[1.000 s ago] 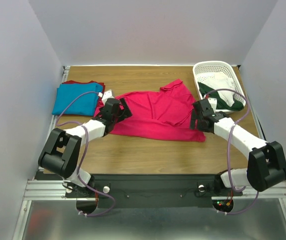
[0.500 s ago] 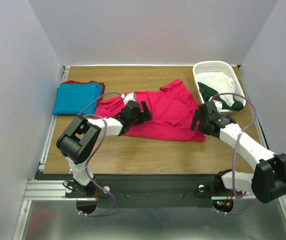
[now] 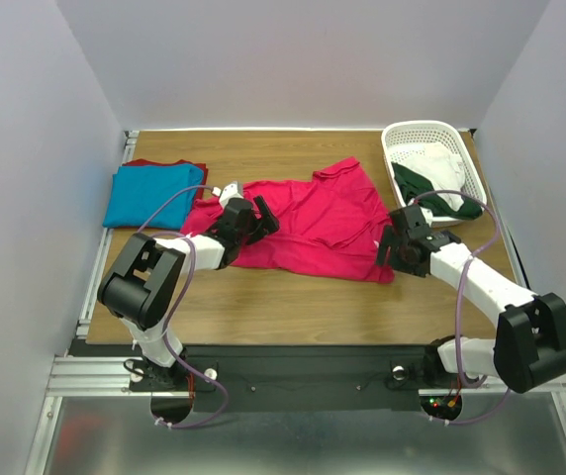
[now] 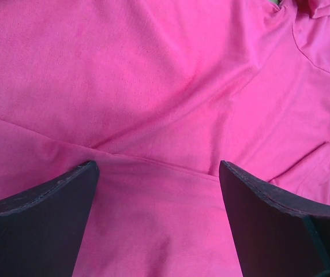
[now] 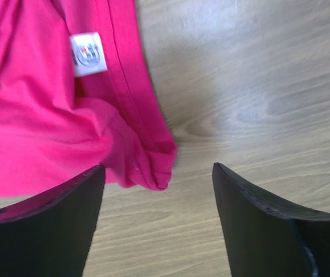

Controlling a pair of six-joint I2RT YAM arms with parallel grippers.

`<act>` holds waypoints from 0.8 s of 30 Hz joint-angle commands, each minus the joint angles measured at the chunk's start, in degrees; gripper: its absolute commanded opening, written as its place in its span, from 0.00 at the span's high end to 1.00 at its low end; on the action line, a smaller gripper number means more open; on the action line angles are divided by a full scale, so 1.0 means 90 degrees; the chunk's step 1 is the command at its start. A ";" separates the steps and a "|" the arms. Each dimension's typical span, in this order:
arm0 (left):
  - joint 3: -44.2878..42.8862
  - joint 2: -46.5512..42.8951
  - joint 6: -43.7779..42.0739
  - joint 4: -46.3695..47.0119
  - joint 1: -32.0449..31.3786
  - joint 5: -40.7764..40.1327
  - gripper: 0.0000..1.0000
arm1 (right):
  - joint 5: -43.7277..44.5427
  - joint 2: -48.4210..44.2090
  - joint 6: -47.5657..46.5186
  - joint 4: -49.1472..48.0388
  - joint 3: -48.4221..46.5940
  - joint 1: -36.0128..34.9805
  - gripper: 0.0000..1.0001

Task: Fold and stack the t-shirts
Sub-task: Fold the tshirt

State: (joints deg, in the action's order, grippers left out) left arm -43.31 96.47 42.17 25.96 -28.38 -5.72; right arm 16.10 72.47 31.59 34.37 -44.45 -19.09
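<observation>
Over pink shirt [image 4: 165,86], left claw [image 4: 156,167] gaping, nothing held; right claw [image 5: 158,168] parted astride its corner. Bunched layers may be half-caught, fold skewed.

- Lit brightly and evenly from overhead across the table [image 3: 293,297].
- Shadowed only softly, in short grey smudges on the wood.
- Kept sharp from near edge to far wall in the overhead view.
- Flat and slightly soft over the pink shirt [image 4: 153,86] in the left wrist view, weave unresolved.
- Darkened by a diffuse shadow just right of the shirt's hem in the right wrist view.
- Blurred at the label [image 5: 88,53], print unreadable.
</observation>
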 commanded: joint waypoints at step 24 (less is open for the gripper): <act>-0.0432 0.0082 -0.0272 -0.0345 0.0155 0.0137 0.01 | -0.0539 0.0630 -0.0034 -0.0313 0.0192 0.0041 0.48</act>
State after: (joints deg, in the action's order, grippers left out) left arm -45.06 96.64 40.73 22.94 -27.27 -4.69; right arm 12.03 77.47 31.73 33.87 -43.03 -19.09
